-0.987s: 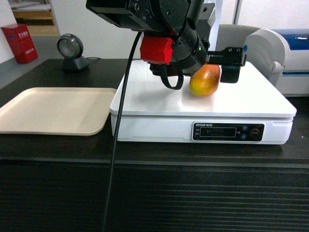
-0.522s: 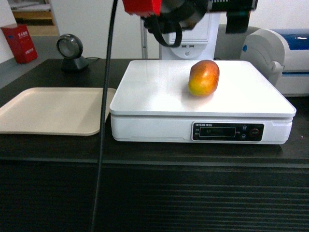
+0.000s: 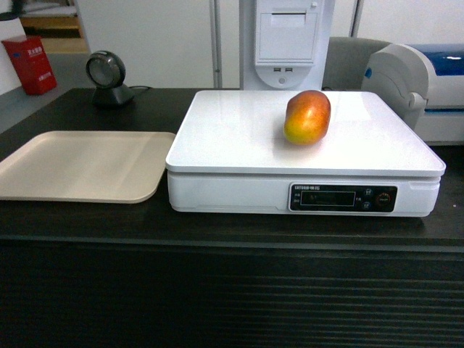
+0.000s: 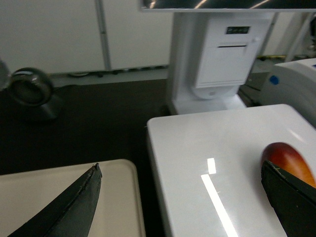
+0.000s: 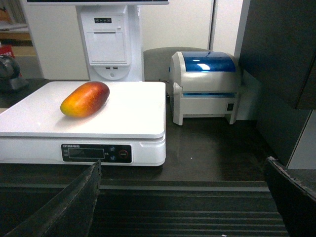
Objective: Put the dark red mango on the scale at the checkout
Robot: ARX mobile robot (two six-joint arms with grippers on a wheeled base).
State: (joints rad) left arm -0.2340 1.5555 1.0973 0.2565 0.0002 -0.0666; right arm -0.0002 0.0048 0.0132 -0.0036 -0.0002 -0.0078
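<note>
The dark red mango (image 3: 307, 116) lies on its side on the white platform of the scale (image 3: 239, 138), right of centre, with nothing holding it. The scale stands on the dark checkout counter (image 3: 217, 290). Neither gripper shows in the head view. In the left wrist view my left gripper (image 4: 181, 170) is open and empty, above the gap between tray and scale (image 4: 222, 148), the mango (image 4: 289, 163) just behind its right finger. My right gripper (image 5: 182, 165) is open and empty in front of the counter's ribbed panel (image 5: 197, 207), well back from the mango (image 5: 85, 99).
A beige tray (image 3: 80, 163) lies left of the scale. A round barcode scanner (image 3: 107, 76) and a red box (image 3: 30, 65) stand at the back left. A white receipt terminal (image 3: 284, 36) rises behind the scale, and a blue-topped printer (image 5: 205, 84) sits to its right.
The left arm, which hung low over the mango a second ago, has lifted up and out of the head view. The mango stays lying on the scale.
</note>
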